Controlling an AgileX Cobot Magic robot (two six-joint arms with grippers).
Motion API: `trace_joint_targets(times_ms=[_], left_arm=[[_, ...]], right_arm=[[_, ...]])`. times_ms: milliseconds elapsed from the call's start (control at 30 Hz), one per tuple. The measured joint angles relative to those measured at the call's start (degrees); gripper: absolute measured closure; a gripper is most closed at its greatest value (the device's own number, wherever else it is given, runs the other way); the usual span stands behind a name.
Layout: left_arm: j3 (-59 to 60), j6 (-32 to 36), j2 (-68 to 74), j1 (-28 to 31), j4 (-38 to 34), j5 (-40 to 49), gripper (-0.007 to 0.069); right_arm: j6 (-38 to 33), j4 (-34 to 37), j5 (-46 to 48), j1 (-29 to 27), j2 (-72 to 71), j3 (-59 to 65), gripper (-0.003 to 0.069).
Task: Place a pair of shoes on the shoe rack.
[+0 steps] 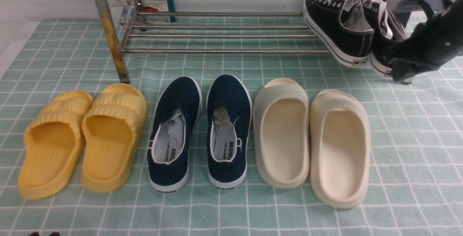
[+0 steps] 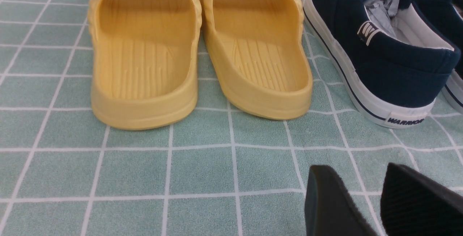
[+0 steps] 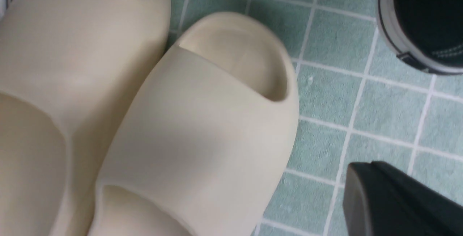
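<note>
You have eight pieces of footwear on show, in four pairs. Two black lace-up sneakers [image 1: 338,29] [image 1: 385,33] make the first pair, at the far right. Two yellow slides [image 1: 54,142] [image 1: 112,134] make the second, near left. Two navy slip-on shoes [image 1: 175,131] [image 1: 228,127] make the third, in the near middle. Two cream slides [image 1: 282,131] [image 1: 340,145] make the fourth, near right. You have one shoe rack [image 1: 217,20] at the far side; in the front view you can count six horizontal bars on it. One green checked cloth [image 1: 416,156] lies under everything.
</note>
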Motion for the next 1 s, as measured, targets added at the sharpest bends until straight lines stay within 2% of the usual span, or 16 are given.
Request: trace_joint_targets(times_ms=[167,233,467,567,767,1000], left_arm=[[0.0,0.0,0.0,0.0,0.0,0.0,0.0386],[0.0,0.0,0.0,0.0,0.0,0.0,0.0386],[0.0,0.0,0.0,0.0,0.0,0.0,0.0386],[0.0,0.0,0.0,0.0,0.0,0.0,0.0386],[0.0,0.0,0.0,0.0,0.0,0.0,0.0386],[0.0,0.0,0.0,0.0,0.0,0.0,0.0386]], right_arm=[[-2.59,-3.84,-8.34,0.25,1.32,1.05,0.0654],[-2.7,-8.27,-13.97,0.25,2.86,1.05,0.0654],[2.27,-12.98,-21.7,0.31,3.83,1.57,0.0651],[4.73,-13.12,-21.07,0.38,3.6,1.62,0.0648],[5.18,-12.1,-18.15,0.99,-0.06,1.61,0.0646],[1.61,-11.77,-6.74,1.41,-16.03,1.61,0.0643]])
